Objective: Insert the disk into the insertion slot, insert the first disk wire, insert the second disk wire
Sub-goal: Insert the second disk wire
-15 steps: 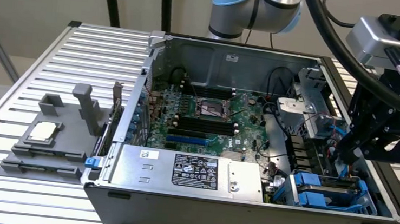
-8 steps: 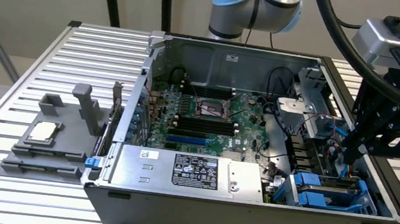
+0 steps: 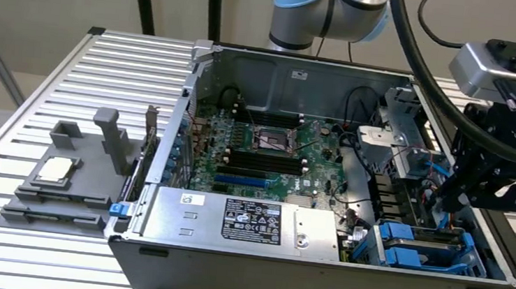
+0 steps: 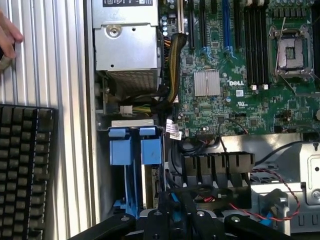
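Note:
My black gripper [image 3: 443, 203] reaches down into the open computer case at the exterior view's right, just behind the insertion slot [image 3: 417, 249]. That slot is a grey bay with bright blue rails and tabs [image 4: 135, 145]. The disk [image 4: 150, 182] sits on edge inside it, with only a thin silver-grey side showing between the blue parts. In the wrist view the gripper [image 4: 174, 196] has its fingers drawn close together on a thin blue disk wire [image 3: 435, 191], right beside the disk's end.
A silver box with a black label [image 3: 251, 221] lies along the case front. The green motherboard [image 3: 268, 145] is behind it, and a black fan shroud [image 4: 217, 165] and red-black wires [image 4: 280, 192] lie near the gripper. Outside are a grey fixture [image 3: 59, 176], a keyboard [image 4: 25, 170] and a person's hand [image 4: 7, 35].

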Tool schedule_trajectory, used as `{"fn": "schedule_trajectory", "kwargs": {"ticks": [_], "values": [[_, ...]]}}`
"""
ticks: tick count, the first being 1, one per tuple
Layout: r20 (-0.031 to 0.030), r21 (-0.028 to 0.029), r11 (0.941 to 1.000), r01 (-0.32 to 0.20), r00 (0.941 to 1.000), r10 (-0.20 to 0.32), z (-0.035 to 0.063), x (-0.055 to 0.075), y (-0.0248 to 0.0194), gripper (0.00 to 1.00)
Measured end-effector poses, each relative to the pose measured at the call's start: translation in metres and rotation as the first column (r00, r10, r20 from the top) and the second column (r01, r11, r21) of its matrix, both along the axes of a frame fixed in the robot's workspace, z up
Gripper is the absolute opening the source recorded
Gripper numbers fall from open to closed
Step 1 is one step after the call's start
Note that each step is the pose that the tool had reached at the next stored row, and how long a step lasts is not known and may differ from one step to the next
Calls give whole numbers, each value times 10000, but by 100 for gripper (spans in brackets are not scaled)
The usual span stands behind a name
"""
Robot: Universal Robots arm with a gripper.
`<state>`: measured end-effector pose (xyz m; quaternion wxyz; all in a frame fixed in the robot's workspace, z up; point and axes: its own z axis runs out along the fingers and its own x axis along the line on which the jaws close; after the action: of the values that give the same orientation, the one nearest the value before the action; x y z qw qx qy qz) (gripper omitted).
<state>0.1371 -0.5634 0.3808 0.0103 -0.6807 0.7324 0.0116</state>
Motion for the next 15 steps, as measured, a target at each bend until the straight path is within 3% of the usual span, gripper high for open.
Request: {"fn": "schedule_trajectory", "kwargs": {"ticks": [4, 10, 12, 13, 15], "values": [[-1, -41, 10000, -2, 10000, 2, -48, 5, 17, 24], [-21, -160, 9999, -2, 10000, 1, -56, 14, 33, 24], [-30, -204, 9998, -2, 10000, 1, -56, 15, 34, 22], [-34, -225, 9997, -2, 10000, 1, -55, 16, 34, 16], [-40, -248, 9997, -1, 10000, 0, -56, 17, 34, 16]]}}
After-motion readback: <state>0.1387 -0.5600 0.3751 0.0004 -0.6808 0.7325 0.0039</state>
